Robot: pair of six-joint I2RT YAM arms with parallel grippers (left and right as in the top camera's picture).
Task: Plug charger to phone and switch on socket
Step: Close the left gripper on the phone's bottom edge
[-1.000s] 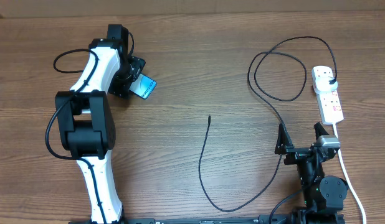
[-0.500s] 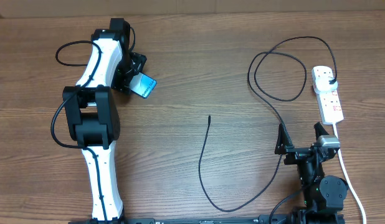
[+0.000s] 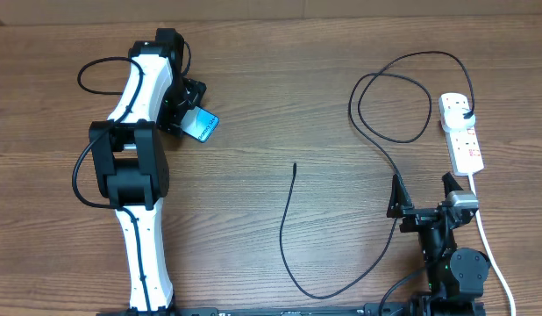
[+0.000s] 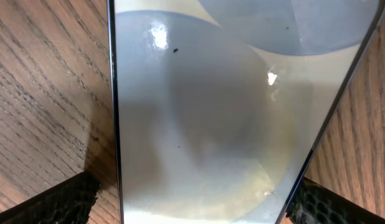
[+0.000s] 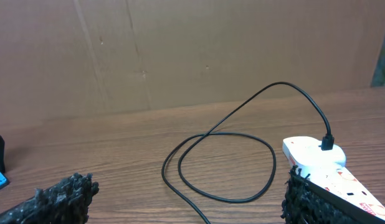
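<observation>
The phone [image 3: 202,125], its screen glowing blue-teal, lies tilted at the far left of the wooden table. My left gripper [image 3: 187,118] straddles it, open. In the left wrist view the phone [image 4: 205,118] fills the frame, and my left gripper [image 4: 191,202] has one black finger on each side of it. The charger [image 3: 284,224] snakes from its free connector tip [image 3: 294,165] through a loop to the black plug [image 3: 465,108], which sits in the socket [image 3: 464,140]. My right gripper [image 3: 422,195] hovers open below the socket, holding nothing. In the right wrist view, the charger loop [image 5: 283,83] and the socket [image 5: 314,157] lie ahead of my right gripper [image 5: 183,202].
The socket's thick white cord [image 3: 487,239] runs down past my right arm to the front edge. A brown cardboard wall [image 5: 180,50] closes off the back of the table. The left arm's black cable [image 3: 87,81] loops beside it.
The left arm's elbow has swung a little to the right, while its gripper stays over the phone. The right arm, the charger and the socket have not moved.
</observation>
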